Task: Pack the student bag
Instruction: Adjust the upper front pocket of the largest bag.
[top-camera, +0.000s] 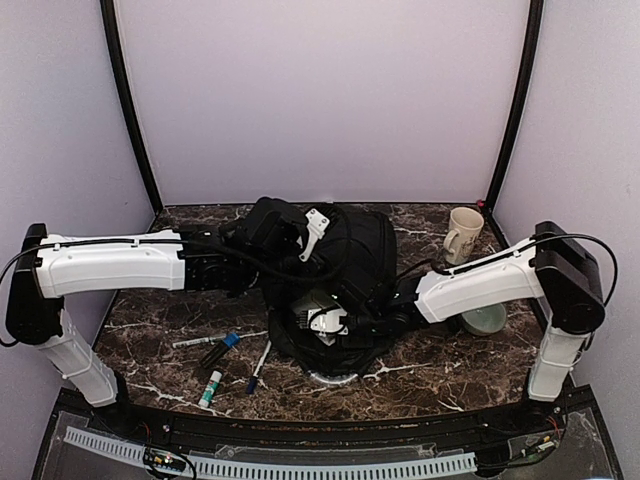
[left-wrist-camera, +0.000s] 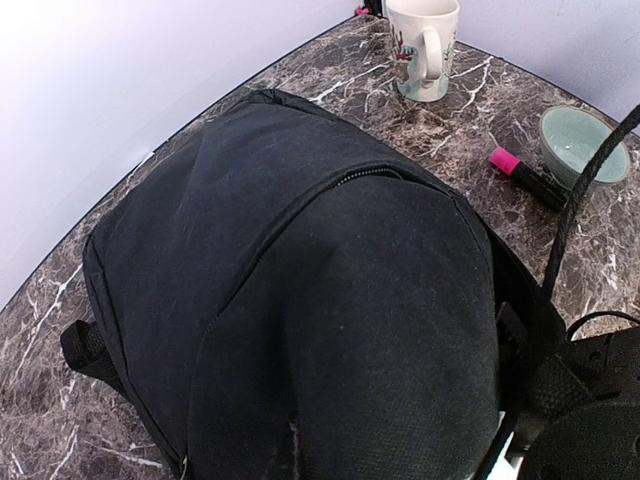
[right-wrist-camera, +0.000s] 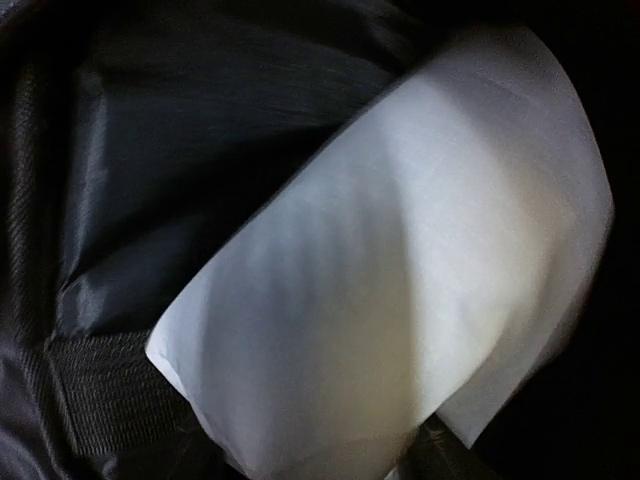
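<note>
The student bag (top-camera: 358, 258) is a large black backpack lying mid-table. Its dark fabric (left-wrist-camera: 300, 260) fills the left wrist view and bunches up toward the camera. My left gripper (top-camera: 306, 234) sits at the upper rim of the bag's opening, shut on that fabric, with its fingers hidden in both views. My right gripper (top-camera: 324, 320) reaches into the bag's near opening. In the right wrist view a curled white paper sheet (right-wrist-camera: 400, 260) lies against the bag's black lining (right-wrist-camera: 200, 110) and covers my fingers, so their state does not show.
A cream mug (top-camera: 463, 235) stands at the back right, with a green bowl (top-camera: 486, 320) under the right arm. A pink highlighter (left-wrist-camera: 525, 175) lies beside the bowl. Pens (top-camera: 258, 368), a black marker (top-camera: 220, 350) and a glue stick (top-camera: 210, 388) lie front left.
</note>
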